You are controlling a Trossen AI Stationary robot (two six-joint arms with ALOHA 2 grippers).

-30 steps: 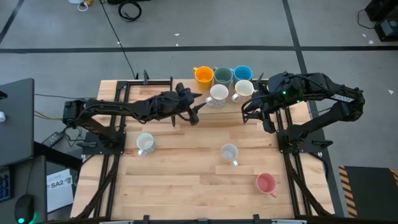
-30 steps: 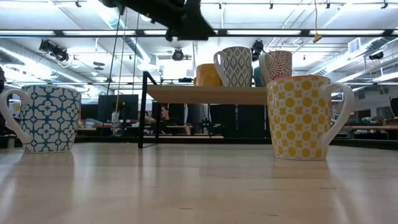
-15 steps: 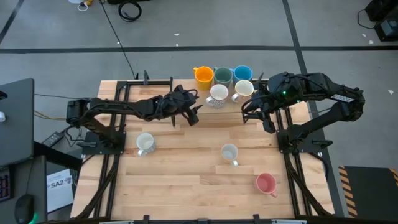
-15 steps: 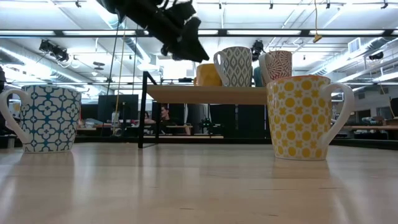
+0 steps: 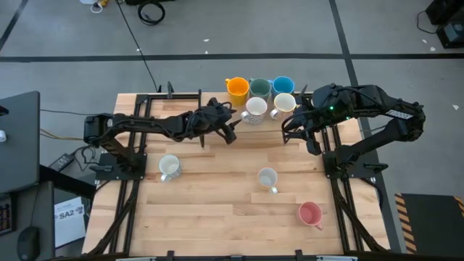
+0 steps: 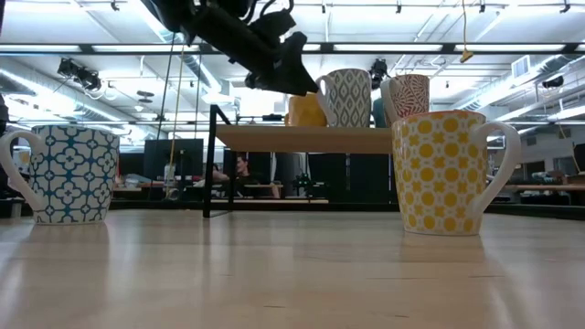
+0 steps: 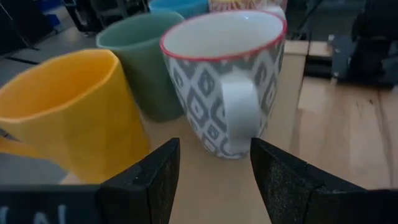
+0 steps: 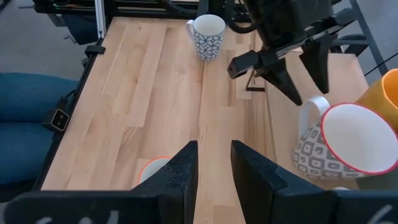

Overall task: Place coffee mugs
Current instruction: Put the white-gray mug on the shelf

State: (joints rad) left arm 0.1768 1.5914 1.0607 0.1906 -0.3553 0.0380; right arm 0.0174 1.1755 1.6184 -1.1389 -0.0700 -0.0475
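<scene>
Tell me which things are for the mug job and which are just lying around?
For the job: orange mug, green mug, blue mug, grey-patterned mug, pink mug, left claw.
Lying around: black cable, paper sheet.

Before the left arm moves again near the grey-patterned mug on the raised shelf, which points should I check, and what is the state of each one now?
1. Left gripper is open and empty: ok.
2. Handle of the grey-patterned white mug with red rim faces the left gripper, in line with the gap between its fingers: ok.
3. Fingers apart from the handle, no contact: ok.
4. Room beside it: the orange mug and the dull green mug stand close, so there is little space on that side: not ok.
5. Right gripper hangs above bare wood, away from the left arm: ok.
6. Whether the right gripper holds anything: cannot tell.
</scene>
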